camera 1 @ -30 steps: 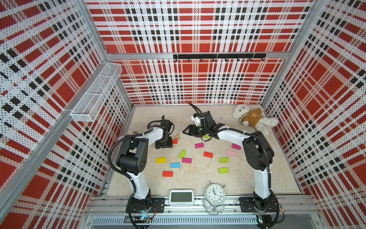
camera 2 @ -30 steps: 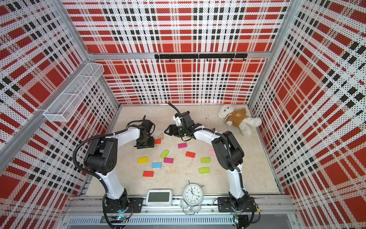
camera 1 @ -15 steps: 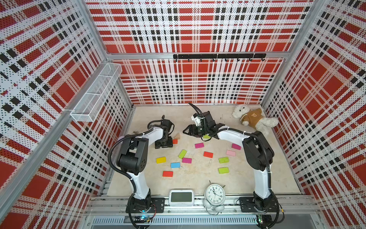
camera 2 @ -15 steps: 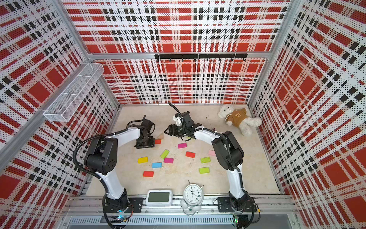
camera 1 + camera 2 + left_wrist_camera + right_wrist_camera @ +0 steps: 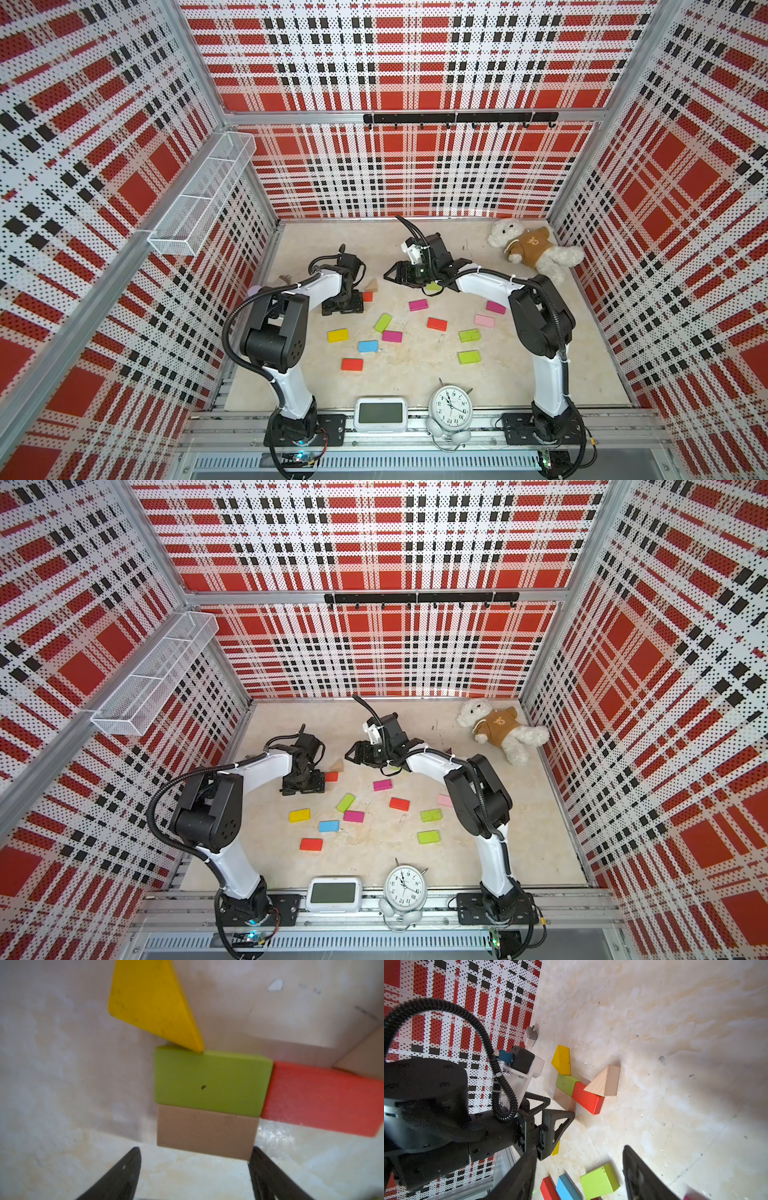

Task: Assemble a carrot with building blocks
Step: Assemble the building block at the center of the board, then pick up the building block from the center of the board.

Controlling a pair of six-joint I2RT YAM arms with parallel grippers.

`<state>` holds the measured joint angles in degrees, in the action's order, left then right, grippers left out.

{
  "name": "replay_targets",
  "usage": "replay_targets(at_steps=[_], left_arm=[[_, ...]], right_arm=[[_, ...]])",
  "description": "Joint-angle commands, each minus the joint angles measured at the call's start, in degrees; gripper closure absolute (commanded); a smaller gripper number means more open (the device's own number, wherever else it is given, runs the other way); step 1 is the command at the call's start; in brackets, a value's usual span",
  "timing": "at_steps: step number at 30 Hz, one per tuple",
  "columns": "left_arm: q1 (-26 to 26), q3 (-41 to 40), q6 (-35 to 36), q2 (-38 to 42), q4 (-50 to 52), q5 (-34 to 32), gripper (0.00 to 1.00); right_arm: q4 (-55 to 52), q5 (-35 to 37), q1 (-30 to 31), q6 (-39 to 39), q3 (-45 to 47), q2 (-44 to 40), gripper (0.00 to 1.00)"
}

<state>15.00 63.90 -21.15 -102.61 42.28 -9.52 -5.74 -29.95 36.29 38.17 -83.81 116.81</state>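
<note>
A flat cluster of building blocks lies by my left gripper (image 5: pixel 195 1149): a yellow wedge (image 5: pixel 153 1001), a lime brick (image 5: pixel 212 1082), a plain wood brick (image 5: pixel 205 1130), a red-orange brick (image 5: pixel 320 1101) and a wood wedge (image 5: pixel 605 1081). The left jaws stand open just short of the wood brick, with nothing between them. In both top views the left arm hides most of the cluster, leaving only parts of the red-orange brick (image 5: pixel 367 296) and the wood wedge. My right gripper (image 5: pixel 579 1148) hovers open and empty, pointing at the cluster. Loose bricks (image 5: pixel 382 322) are scattered across the table's middle.
A teddy bear (image 5: pixel 532 249) lies at the back right. An alarm clock (image 5: pixel 451 407) and a small display (image 5: pixel 380 413) stand at the front edge. A wire basket (image 5: pixel 203 195) hangs on the left wall. A beige plug-like cube (image 5: pixel 530 1038) sits near that wall.
My left gripper's jaws stand a little wider than before. Both arms hold about the same place, and no block has visibly moved.
</note>
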Motion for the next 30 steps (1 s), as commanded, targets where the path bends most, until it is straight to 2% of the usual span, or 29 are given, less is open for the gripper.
replay_targets(at_steps=[1, 7, 10, 14, 18, 20, 22, 26, 30], left_arm=[[0.57, -0.61, -0.35, 4.1, 1.2, -0.73, 0.17], [0.7, -0.62, -1.3, 12.55, 1.93, 0.51, 0.17], [-0.84, -1.6, -2.41, 18.76, 1.93, 1.49, 0.17], [-7.45, -5.37, -5.07, 28.98, 0.91, 6.65, 0.17], [-16.33, -10.29, -7.04, 39.44, -0.61, 12.18, 0.16], [-20.04, -11.97, -7.33, 43.57, -1.02, 14.74, 0.15], [-22.92, -13.12, -7.54, 46.13, -1.24, 17.65, 0.15], [-26.75, -15.24, -7.28, 47.76, -1.37, 23.32, 0.15], [-27.83, -16.78, -6.44, 47.93, -1.07, 26.81, 0.15]], right_arm=[[1.83, 0.83, 0.47, -0.18, 0.69, -3.01, 0.33], [-4.38, 3.92, 1.87, -4.87, 2.05, -5.33, 0.33], [-10.74, 8.01, 4.11, -11.9, 1.91, -6.21, 0.32], [-19.47, 16.84, 8.78, -23.94, 0.25, -5.79, 0.29], [-22.33, 23.76, 13.15, -32.15, 0.18, -4.97, 0.23], [-21.89, 24.96, 14.67, -35.34, 0.51, -4.44, 0.18], [-22.92, 25.81, 15.74, -37.91, -0.45, -3.34, 0.1], [-24.1, 26.96, 16.75, -41.66, -3.05, -0.81, 0.09], [-25.61, 26.11, 16.97, -42.86, -5.49, 1.72, 0.09]])
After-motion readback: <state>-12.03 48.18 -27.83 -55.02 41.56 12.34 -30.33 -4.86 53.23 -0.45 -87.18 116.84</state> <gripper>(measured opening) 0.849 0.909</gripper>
